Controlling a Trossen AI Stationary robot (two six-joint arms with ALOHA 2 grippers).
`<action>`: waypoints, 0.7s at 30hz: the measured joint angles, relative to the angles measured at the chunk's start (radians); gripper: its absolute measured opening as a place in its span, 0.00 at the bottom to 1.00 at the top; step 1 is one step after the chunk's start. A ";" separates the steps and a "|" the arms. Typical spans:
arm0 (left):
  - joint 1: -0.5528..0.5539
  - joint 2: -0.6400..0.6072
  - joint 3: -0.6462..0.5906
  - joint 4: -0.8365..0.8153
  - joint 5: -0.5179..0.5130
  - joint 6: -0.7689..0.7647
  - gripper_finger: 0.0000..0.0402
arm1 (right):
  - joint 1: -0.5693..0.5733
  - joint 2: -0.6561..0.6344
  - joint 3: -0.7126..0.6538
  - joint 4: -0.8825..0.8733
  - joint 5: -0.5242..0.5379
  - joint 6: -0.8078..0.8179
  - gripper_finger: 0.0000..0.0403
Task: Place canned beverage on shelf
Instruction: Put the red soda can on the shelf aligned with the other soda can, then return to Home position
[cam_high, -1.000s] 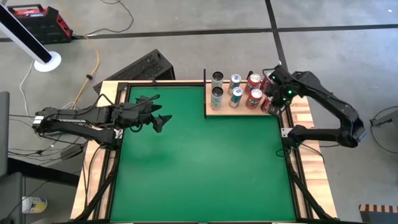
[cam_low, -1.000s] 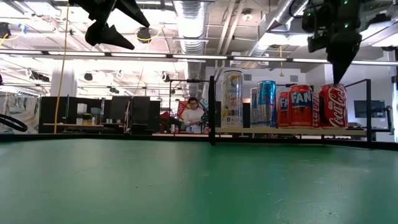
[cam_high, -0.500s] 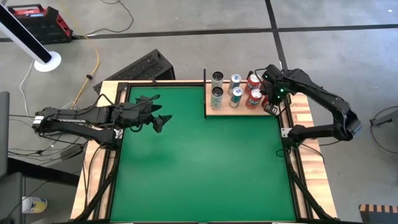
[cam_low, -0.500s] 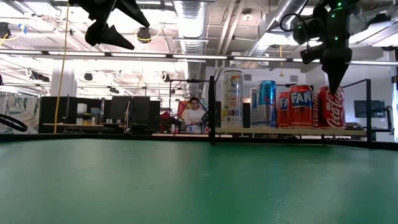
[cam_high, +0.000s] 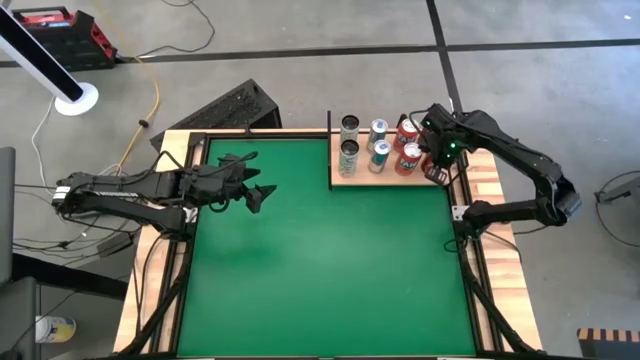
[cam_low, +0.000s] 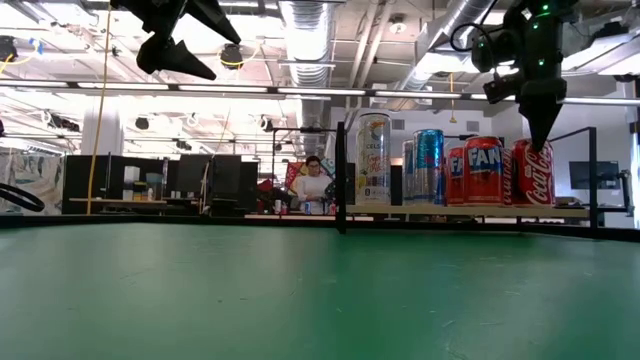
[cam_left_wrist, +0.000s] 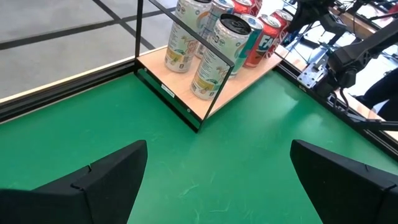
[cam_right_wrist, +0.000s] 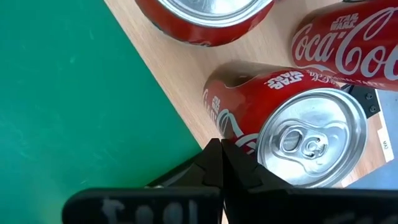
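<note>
At the upper right of the overhead frame, the shelf (cam_high: 388, 176), a pale wood panel with thin black rods, sits against the far edge of the green worktop (cam_high: 320, 270), touching its right rim. Cans (cam_high: 379, 146) stand on it in rows: pale ones left, blue ones mid, red ones right. The right arm covers the rightmost cans from above, so their count is hard to make out there. Its right pincer (cam_high: 437, 160) is clenched with nothing between its tips, poised just over a Coca-Cola can (cam_right_wrist: 298, 140); only the wrist view shows that can's silver lid, and a second red can (cam_right_wrist: 348, 46) standing beside it. The level view shows the pincer tip above the red cans, a red Fanta can (cam_low: 484, 171) beside them, and a person (cam_low: 312, 186) far behind. At left, the left pincer (cam_high: 252, 180) hangs released over the worktop's upper left, well apart from the shelf. Most of the green surface lies bare.
</note>
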 joint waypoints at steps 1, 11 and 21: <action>0.000 0.000 0.000 0.000 0.000 0.000 0.95 | 0.000 0.000 0.000 -0.003 0.000 0.003 0.04; 0.022 -0.003 0.011 -0.007 0.036 0.052 0.95 | 0.092 -0.049 0.055 -0.073 -0.022 0.100 0.04; 0.148 -0.004 0.085 0.004 0.186 0.196 0.95 | 0.423 -0.217 0.056 0.212 -0.283 0.429 0.05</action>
